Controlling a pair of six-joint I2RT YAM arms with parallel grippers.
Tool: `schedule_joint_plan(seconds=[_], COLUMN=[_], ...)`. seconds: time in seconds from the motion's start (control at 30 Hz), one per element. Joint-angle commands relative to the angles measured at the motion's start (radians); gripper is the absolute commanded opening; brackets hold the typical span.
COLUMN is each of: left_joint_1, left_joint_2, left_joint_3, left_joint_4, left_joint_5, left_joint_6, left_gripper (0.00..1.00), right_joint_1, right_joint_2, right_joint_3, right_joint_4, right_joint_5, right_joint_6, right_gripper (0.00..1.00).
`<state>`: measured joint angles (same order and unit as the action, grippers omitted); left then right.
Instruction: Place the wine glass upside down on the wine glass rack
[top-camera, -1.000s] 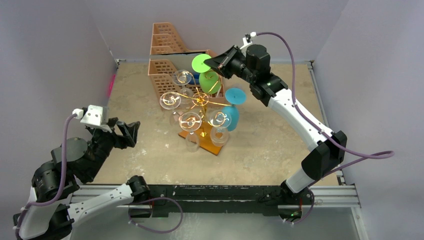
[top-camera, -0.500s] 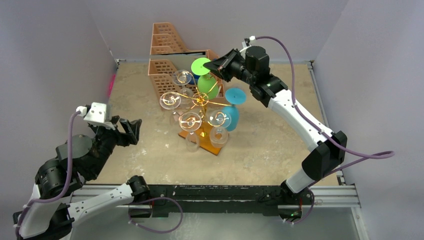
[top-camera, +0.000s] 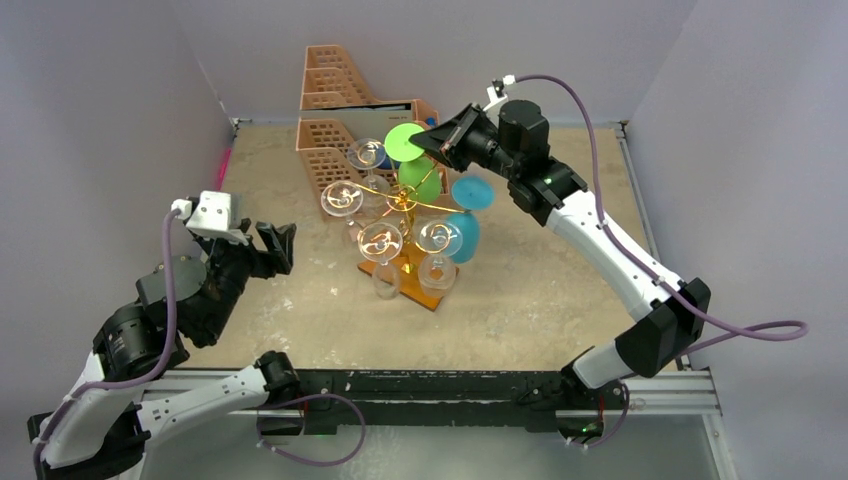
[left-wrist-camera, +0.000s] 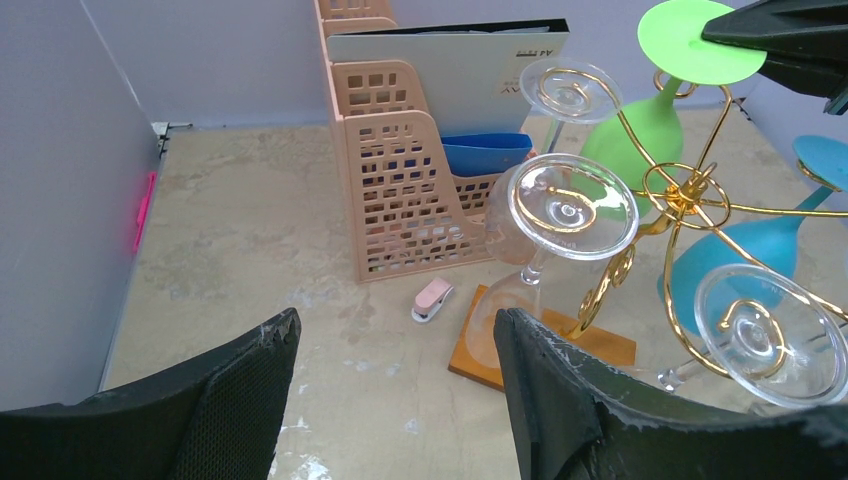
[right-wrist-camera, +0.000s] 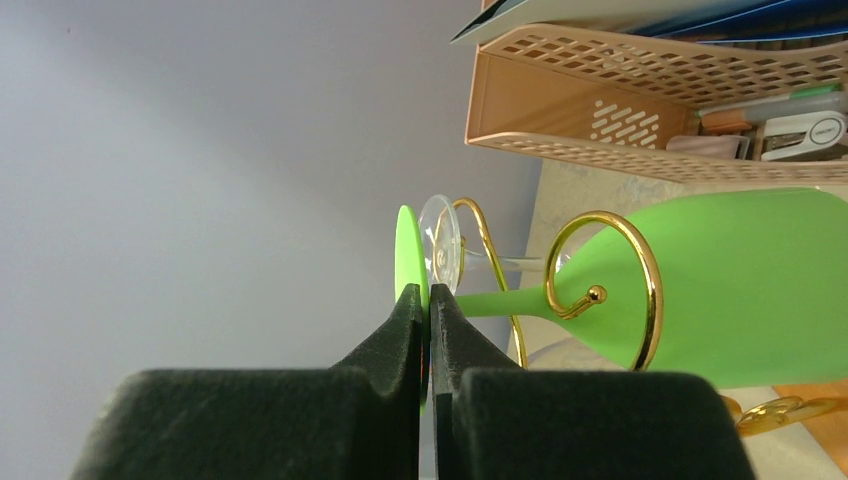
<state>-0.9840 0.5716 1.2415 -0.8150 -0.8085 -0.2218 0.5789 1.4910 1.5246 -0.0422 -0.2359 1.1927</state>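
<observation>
We're at the hanging step. The right gripper (top-camera: 430, 137) is clamped thin on the rim of the green wine glass (top-camera: 419, 177), pinching the flat foot edge-on. In the right wrist view the pads meet on that disc with hardly a gap. The glass is already inverted, foot up and bowl down, at the far side of the wine glass rack (top-camera: 403, 201), above the rack's wooden base. Its stem runs beside one of the rack's curled gold scrolls. We can't tell whether the foot bears on the wire or hangs only from the claw.

A blue glass (top-camera: 463, 236) and several clear glasses (top-camera: 381, 240) hang on the rack's other arms, so the space around the post is crowded. The peach file organizer (top-camera: 331, 150) stands just beyond the rack.

The left gripper (top-camera: 270, 250) waits well to the rack's left, jaws spread wide and holding nothing.

We judge the task nearly done. Next we want a small, careful settle so the foot rests on the scroll with the stem in the slot. Then the right claw should open gently and draw back from the rack without nudging the neighbours.
</observation>
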Motion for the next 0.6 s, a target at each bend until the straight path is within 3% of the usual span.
schedule_joint_plan(seconds=[0.0,0.57], left_joint_1=[-0.001,-0.001], left_joint_2=[0.027,0.017], left_joint_3=[0.02,0.0], left_joint_4=[0.03,0.035], left_joint_5=[-0.001,0.019], left_joint_6=[0.004,-0.02], left_gripper=[0.69,0.69], right_joint_1=[-0.002,0.001], right_joint_2=[-0.02,-0.125], right_joint_3=[0.008,-0.059], right_joint_4=[0.024,-0.034], right_joint_5=[-0.003,0.18], right_joint_6=[-0.032,-0.121], right_gripper=[0.0,0.0])
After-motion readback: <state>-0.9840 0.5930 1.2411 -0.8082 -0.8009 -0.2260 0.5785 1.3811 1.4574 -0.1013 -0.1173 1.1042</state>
